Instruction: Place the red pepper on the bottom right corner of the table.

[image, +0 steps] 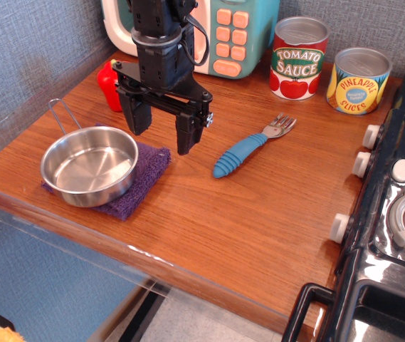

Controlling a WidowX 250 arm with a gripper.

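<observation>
The red pepper [108, 84] stands at the back left of the brown wooden table [245, 214], partly hidden behind my arm. My gripper [161, 132] hangs in front of and to the right of the pepper, above the table near the pot. Its two black fingers [186, 135] are spread apart and nothing is between them.
A steel pot [88, 165] sits on a purple cloth [145, 174] at the front left. A blue-handled fork [248, 149] lies mid-table. A tomato sauce can [299, 57] and a pineapple can [359, 80] stand at the back. A toy microwave [223, 35] is behind my arm. A black stove [394, 214] borders the right.
</observation>
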